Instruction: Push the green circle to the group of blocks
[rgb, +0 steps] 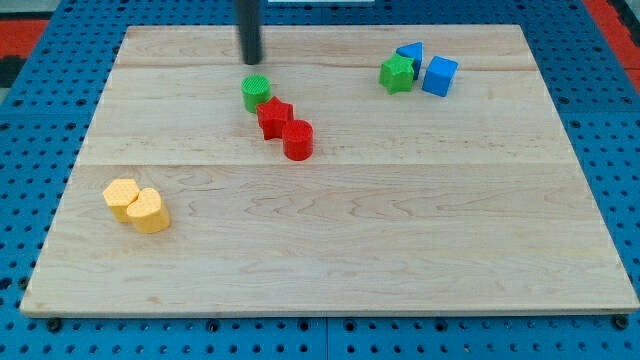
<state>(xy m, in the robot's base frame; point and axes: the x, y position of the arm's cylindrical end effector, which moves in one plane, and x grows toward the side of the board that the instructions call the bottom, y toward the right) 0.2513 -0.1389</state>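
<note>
Standing in the upper middle of the frame, my tip (251, 60) is seen just above the green circle (256, 92), with a small gap between them. The green circle is placed against the red star (274, 117), which touches the red cylinder (298, 139) on the wooden tabletop (400, 230). No gripper is carried, only a rod.

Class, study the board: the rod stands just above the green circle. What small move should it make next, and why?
Probably none beyond a slight nudge toward the view's bottom: my tip stands just above the green circle, clear of it, and the circle already seems to touch the red star, which sits against the red cylinder. If that pair is the group, a short push would only press it snug.
</note>
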